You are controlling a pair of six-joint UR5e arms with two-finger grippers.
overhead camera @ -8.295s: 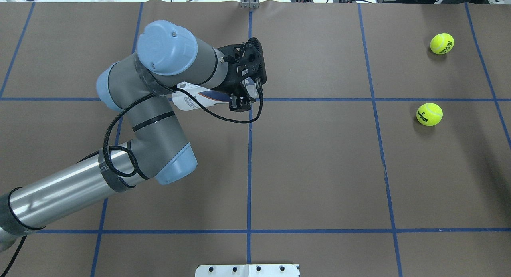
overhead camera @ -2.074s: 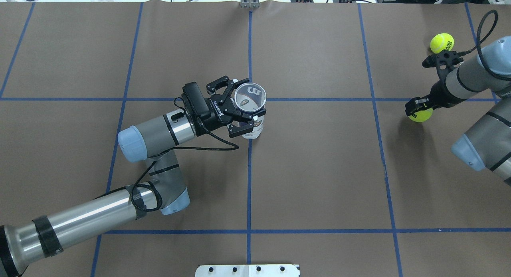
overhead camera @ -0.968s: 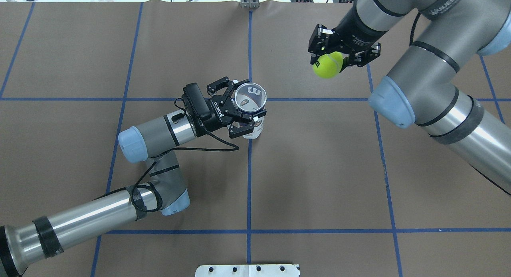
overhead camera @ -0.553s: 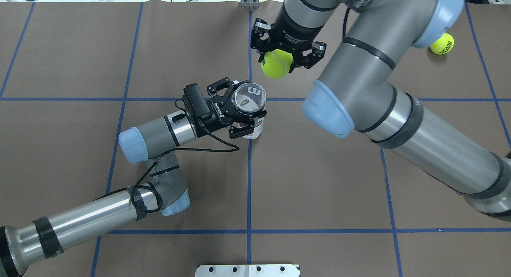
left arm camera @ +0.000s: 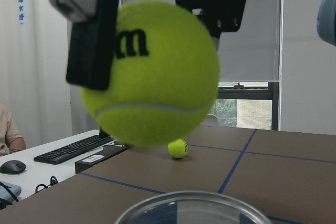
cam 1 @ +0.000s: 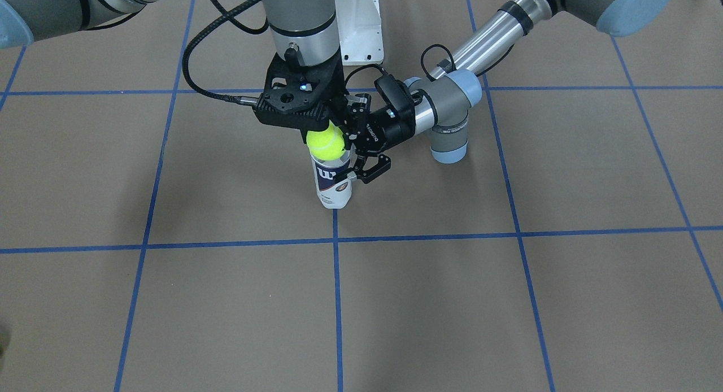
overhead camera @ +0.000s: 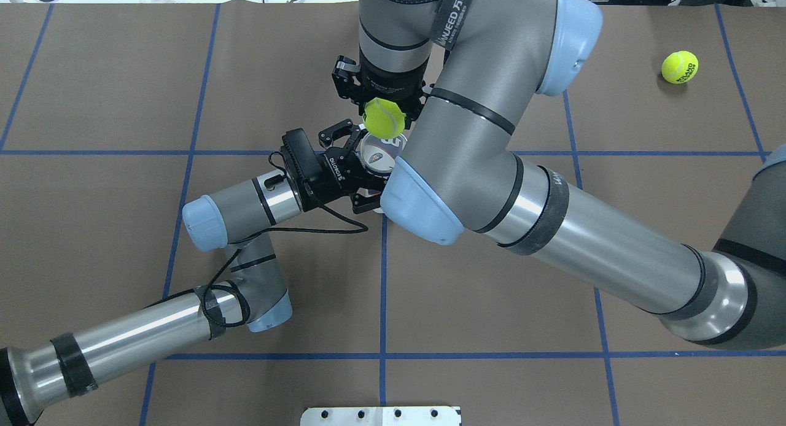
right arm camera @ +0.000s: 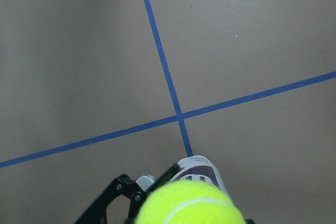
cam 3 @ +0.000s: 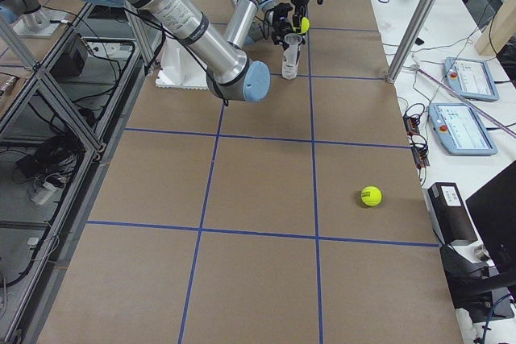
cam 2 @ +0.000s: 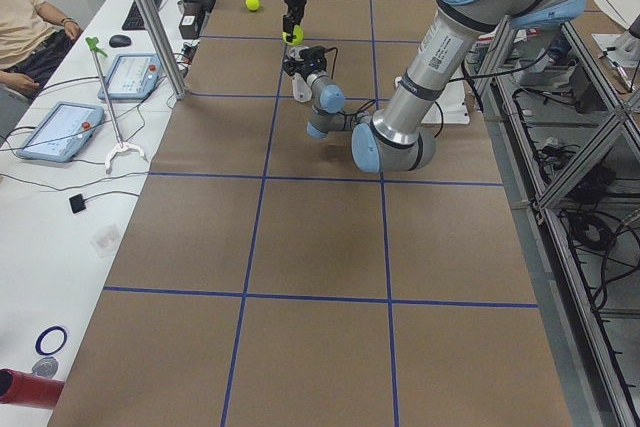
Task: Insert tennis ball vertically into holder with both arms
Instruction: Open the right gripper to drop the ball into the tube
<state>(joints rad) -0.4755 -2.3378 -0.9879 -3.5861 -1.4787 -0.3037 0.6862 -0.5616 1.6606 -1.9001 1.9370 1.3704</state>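
The holder (cam 1: 333, 183) stands upright on the table, mouth up, a clear can with a navy-and-white label; its rim shows from overhead (overhead camera: 376, 160). My left gripper (cam 1: 345, 155) is open around its upper part from the side. My right gripper (cam 1: 326, 139) points down and is shut on the tennis ball (cam 1: 326, 143), holding it just above the can's open mouth. From overhead the tennis ball (overhead camera: 383, 118) hangs at the rim's far edge. In the left wrist view the tennis ball (left arm camera: 152, 72) hangs a short gap above the rim (left arm camera: 191, 208).
A second tennis ball (overhead camera: 680, 67) lies at the table's far right; it also shows in the exterior right view (cam 3: 371, 196). The white mounting base (cam 1: 356, 25) stands at the robot's table edge. My right arm (overhead camera: 552, 223) reaches across the table's middle.
My right gripper has carried the tennis ball leftward from the table's right side to above the holder. My left gripper has stood the holder upright.
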